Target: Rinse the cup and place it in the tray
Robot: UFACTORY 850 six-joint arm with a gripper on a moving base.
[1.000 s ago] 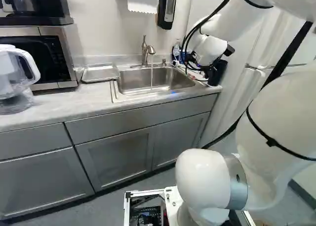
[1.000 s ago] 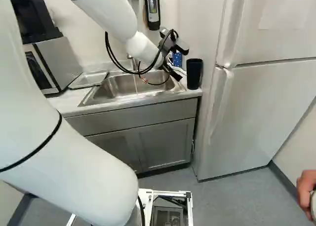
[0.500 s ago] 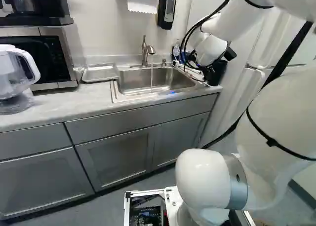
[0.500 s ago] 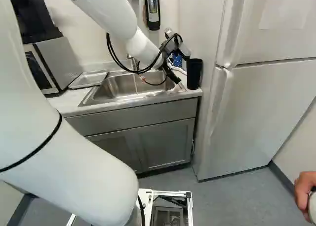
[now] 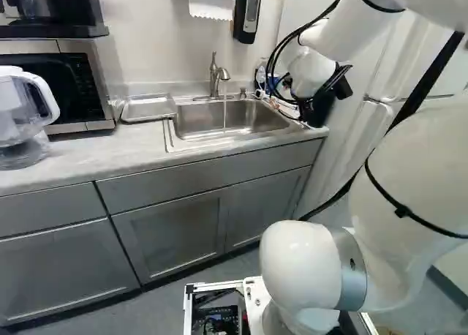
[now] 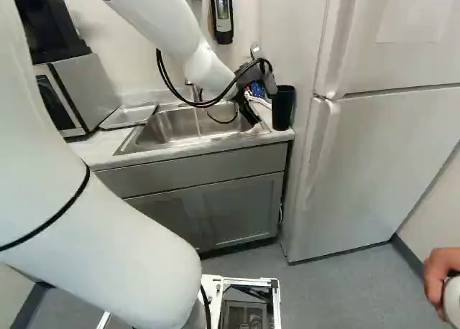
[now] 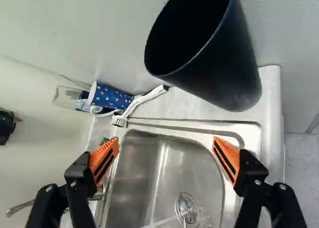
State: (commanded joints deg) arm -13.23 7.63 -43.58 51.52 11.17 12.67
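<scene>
My gripper (image 6: 263, 104) hangs over the sink's right side in the right base view, just left of a tall black cup (image 6: 282, 107). In the wrist view the gripper (image 7: 166, 157) stands open, with nothing between its orange pads (image 7: 105, 160); the black cup (image 7: 219, 54) is upright ahead of it, untouched. A blue dotted cup (image 7: 112, 96) stands in the back corner of the counter beside a white brush (image 7: 142, 102). Water runs from the faucet (image 5: 214, 77) into the sink (image 5: 230, 118). The metal tray (image 5: 148, 108) lies left of the sink, with nothing on it.
A microwave (image 5: 69, 86) stands left of the tray, with a clear pitcher (image 5: 25, 115) in front. The fridge (image 6: 381, 128) rises close to the right of the black cup. A clear bottle (image 7: 66, 97) is by the wall. A hand (image 6: 442, 271) shows at the right base view's edge.
The gripper has turned about the wrist beside the black cup, and its black fingers have swung round over the sink's right edge. The base and the cups have stayed put.
</scene>
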